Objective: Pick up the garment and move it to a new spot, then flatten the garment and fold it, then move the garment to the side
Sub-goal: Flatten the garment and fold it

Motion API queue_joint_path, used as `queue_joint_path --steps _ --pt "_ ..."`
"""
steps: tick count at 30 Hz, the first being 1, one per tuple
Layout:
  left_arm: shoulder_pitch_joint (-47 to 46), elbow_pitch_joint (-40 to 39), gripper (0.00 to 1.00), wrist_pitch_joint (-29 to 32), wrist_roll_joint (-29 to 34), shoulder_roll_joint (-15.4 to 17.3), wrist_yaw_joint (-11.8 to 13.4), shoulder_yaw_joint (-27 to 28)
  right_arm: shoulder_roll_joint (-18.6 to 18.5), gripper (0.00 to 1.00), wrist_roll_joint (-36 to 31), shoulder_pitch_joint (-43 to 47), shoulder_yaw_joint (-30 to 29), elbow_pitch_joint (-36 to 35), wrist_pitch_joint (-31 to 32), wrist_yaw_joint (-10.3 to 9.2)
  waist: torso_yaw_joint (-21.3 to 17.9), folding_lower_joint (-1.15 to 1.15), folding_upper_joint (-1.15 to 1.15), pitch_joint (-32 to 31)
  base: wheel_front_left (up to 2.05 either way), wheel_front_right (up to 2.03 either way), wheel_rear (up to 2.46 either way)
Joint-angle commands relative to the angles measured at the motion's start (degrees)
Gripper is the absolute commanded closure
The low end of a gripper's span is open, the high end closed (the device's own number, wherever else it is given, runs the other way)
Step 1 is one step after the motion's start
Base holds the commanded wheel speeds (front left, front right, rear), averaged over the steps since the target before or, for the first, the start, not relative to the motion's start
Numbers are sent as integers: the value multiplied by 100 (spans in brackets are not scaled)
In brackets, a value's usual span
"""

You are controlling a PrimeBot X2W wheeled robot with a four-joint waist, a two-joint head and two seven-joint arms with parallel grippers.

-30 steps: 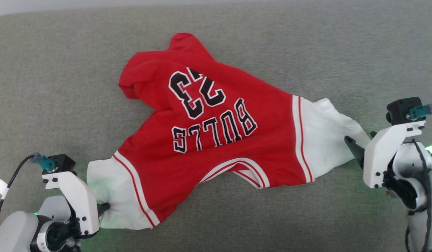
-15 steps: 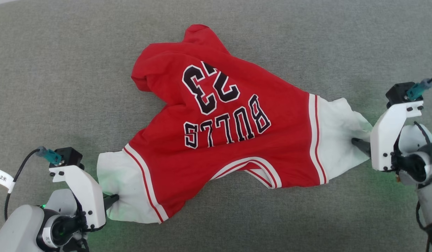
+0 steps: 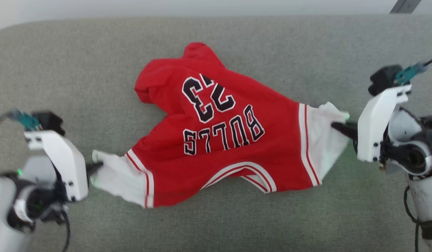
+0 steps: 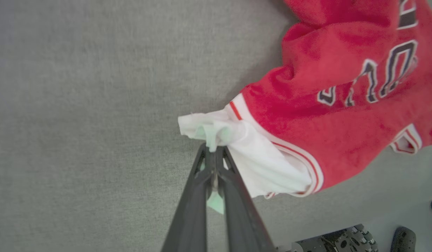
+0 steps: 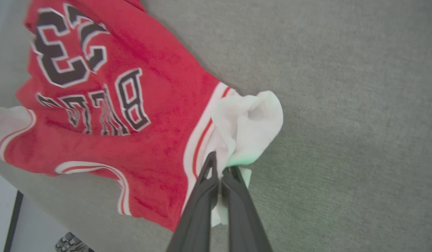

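The garment is a red jersey with white sleeves and black "BULLS 23" lettering, spread across the grey cushion with its print facing up. My left gripper is shut on the white sleeve at the lower left; the left wrist view shows white cloth of the garment bunched between the closed fingers of that gripper. My right gripper is shut on the other white sleeve at the right; the right wrist view shows the garment with its sleeve pinched in that gripper. Both sleeves look pulled up off the cushion.
The grey fabric cushion stretches all round the jersey, with its far edge near the top of the head view. A pale floor strip lies beyond the cushion's near edge in the right wrist view.
My right gripper closed on the right sleeve, which now bunches at its tips. Both grippers have risen with the sleeves, and the head camera has shifted.
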Motion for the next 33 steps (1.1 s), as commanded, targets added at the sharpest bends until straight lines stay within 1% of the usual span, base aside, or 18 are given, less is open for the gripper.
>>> queue_joint_path --steps 1,3,6,8,10,13,14,16,20,26,29,33 --pt "-215 -240 100 155 -18 112 64 74 120 100 267 -101 -66 -187 79 -2 -42 0 0 -217 0 0 0" --pt "-415 -455 100 325 -42 251 117 155 114 100 394 -220 -118 -379 121 -2 -61 0 0 -339 0 0 0" --pt "-797 -687 100 529 -34 385 165 231 281 100 596 -438 -237 -546 108 -2 -93 0 0 -502 0 0 0" --pt "-1099 -742 100 607 -8 459 136 271 426 100 742 -615 -363 -555 91 -2 -105 0 0 -609 0 0 0" --pt "-1435 -724 100 645 2 456 124 304 513 100 787 -843 -471 -569 16 -2 -114 0 0 -702 0 0 0" --pt "-1997 -555 100 565 32 384 -4 332 655 100 685 -1195 -563 -494 -281 -2 -123 0 0 -828 0 0 0" --pt "-1997 -555 100 565 32 384 -4 332 655 100 685 -1195 -563 -494 -281 -2 -123 0 0 -828 0 0 0" --pt "-2368 -380 100 503 105 335 -109 298 748 100 594 -1440 -621 -406 -539 -2 -120 0 0 -903 0 0 0" --pt "-3085 60 100 286 324 227 -344 168 788 100 161 -1946 -500 -215 -1122 -2 -115 0 0 -1025 0 0 0" --pt "-3975 907 100 -142 690 -110 -621 -109 941 100 -532 -2741 -221 336 -1954 -2 -111 0 0 -1147 0 0 0" --pt "-4390 1363 100 -369 850 -280 -731 -194 1080 100 -715 -3125 -182 699 -2235 -2 -101 0 0 -1183 0 0 0" --pt "-4866 1887 100 -606 893 -521 -822 -252 1225 100 -835 -3546 -170 1149 -2412 -2 -77 0 0 -1190 0 0 0"
